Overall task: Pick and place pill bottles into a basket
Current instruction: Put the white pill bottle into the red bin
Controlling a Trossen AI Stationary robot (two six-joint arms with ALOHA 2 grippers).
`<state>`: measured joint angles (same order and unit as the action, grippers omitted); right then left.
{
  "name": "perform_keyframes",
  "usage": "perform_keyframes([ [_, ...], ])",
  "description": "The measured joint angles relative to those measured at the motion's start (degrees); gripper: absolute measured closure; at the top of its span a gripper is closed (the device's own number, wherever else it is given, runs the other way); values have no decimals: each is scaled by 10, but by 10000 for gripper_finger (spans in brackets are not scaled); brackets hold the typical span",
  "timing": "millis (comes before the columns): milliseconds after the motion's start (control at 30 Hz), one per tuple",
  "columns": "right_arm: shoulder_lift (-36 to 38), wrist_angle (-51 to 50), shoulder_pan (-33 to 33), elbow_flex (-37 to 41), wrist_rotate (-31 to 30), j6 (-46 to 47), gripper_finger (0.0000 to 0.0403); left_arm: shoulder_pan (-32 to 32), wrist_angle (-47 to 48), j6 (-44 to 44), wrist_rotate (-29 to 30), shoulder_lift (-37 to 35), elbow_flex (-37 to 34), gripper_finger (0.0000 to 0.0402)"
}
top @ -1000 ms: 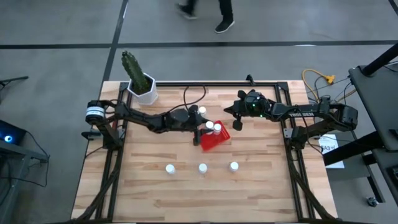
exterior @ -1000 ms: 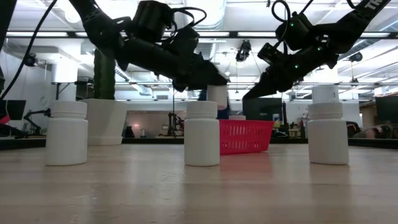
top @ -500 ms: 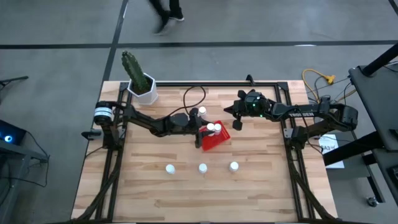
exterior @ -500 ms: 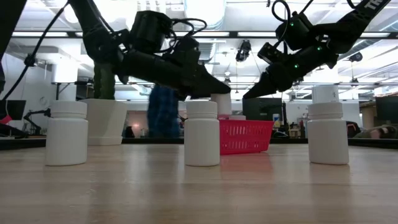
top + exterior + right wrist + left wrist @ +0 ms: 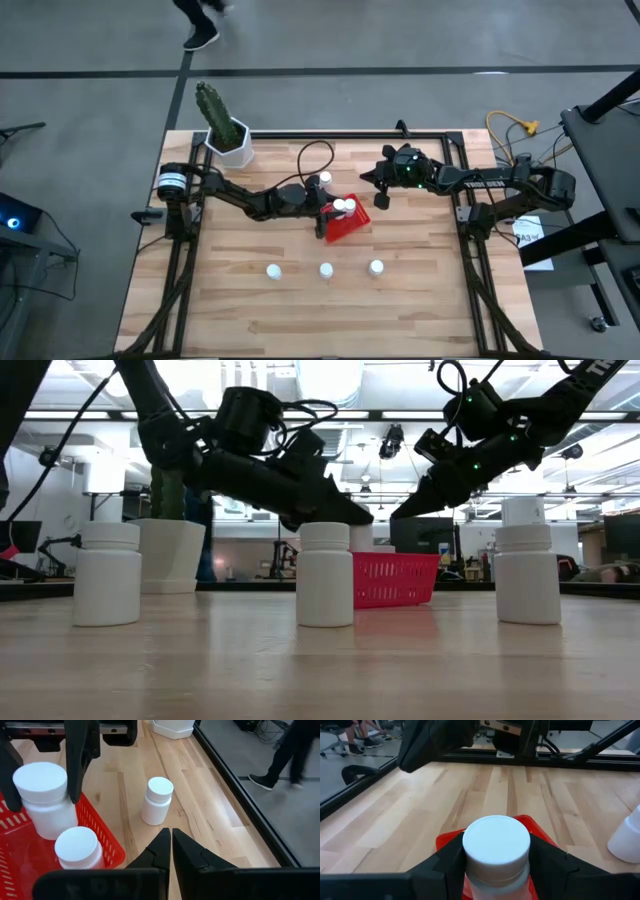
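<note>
The left end effector (image 5: 496, 870) clasps a pill bottle (image 5: 496, 851) just over the red basket (image 5: 346, 222), beside one bottle already inside. Lower it upright into a free corner before letting go. The right end effector (image 5: 378, 199) hovers clenched nearby.

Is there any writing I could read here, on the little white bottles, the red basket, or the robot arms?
Only "TR" on the right arm can be read.
Pill bottles: plain white, no label showing.
Basket: bare red mesh, no text.
White tag hanging at the table's right side: dark marks, too small to read.
Arm at the low view's top right corner: white lettering, cut off.
</note>
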<state>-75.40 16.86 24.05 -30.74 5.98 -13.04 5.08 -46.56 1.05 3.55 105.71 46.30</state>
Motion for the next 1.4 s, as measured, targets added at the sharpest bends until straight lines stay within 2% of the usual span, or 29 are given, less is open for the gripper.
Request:
perform_keyframes([
  [500,0,-1,0,0,0,2,394,0,-3,-3,1,31,4,249],
  [1400,0,-1,0,0,0,1,394,0,9,-5,4,33,2,246],
])
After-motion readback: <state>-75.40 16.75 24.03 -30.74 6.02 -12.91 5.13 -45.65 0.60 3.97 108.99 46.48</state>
